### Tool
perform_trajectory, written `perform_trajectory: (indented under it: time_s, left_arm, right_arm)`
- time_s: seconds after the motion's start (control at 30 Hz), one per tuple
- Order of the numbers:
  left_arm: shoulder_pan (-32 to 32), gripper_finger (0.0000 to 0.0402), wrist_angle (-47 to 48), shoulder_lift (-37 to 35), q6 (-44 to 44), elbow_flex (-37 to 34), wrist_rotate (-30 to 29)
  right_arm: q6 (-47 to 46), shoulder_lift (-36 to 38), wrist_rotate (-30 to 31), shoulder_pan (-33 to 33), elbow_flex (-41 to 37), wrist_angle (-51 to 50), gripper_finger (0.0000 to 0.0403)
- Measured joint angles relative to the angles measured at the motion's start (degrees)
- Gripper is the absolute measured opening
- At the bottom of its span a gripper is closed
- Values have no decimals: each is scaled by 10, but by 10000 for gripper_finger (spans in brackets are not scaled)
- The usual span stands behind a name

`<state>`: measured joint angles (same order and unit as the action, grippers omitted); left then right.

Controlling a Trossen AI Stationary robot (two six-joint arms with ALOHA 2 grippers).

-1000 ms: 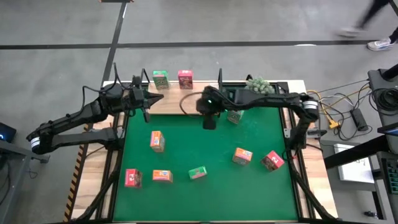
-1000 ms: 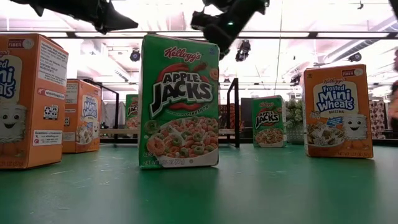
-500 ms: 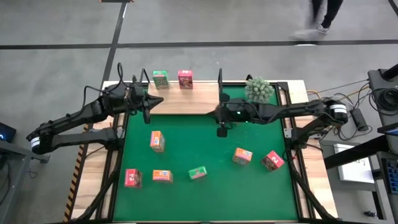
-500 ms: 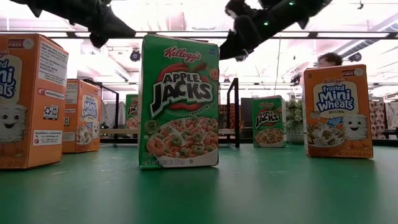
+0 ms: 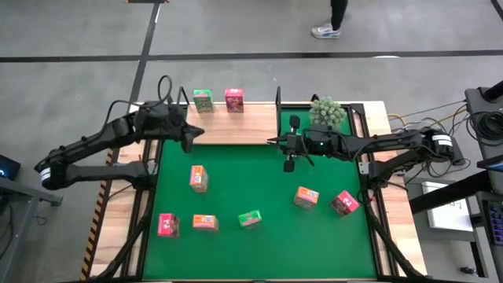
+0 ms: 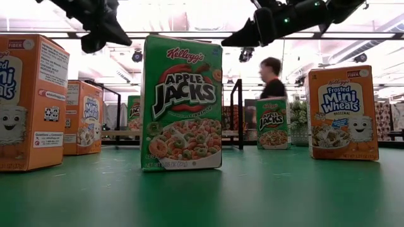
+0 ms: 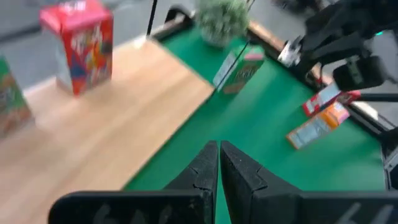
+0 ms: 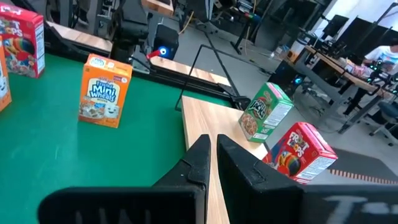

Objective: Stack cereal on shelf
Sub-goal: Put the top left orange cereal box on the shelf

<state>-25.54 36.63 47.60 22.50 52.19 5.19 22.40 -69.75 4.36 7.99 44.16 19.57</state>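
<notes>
Green table mat beside light wooden flat shelf, both grippers pinched together, empty, over its front edge.

- The floor around the table is smooth grey concrete, with a dark line running across it.
- At the far edge of the high view, the legs of a person in dark trousers and light shoes stand on this floor.
- In the low view, a person in a dark top is seen behind the table.
- The ceiling there is very bright, with long beams and hanging lamps.
- Beside the table, cables lie on the floor.
- The right wrist view shows desks and chairs further away.
</notes>
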Motion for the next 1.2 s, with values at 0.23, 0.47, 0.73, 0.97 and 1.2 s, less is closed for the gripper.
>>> perform_trajectory:
  time_s: [0.23,0.47,0.73,0.97,1.2]
  left_arm:
    - [17,1,106,65,92,65,33]
    - [69,1,155,81,273,61,68]
    - [220,1,188,93,478,43,-42]
    - [291,1,226,128,594,43,-84]
    - [304,1,231,164,619,43,-87]
  right_arm:
    - [13,-2,0,0,0,-1,18]
    - [18,-1,0,0,-5,-11,18]
    - [30,-1,2,0,-5,-18,18]
    - [43,-1,2,0,-5,-19,18]
    - [46,0,2,0,-5,-26,18]
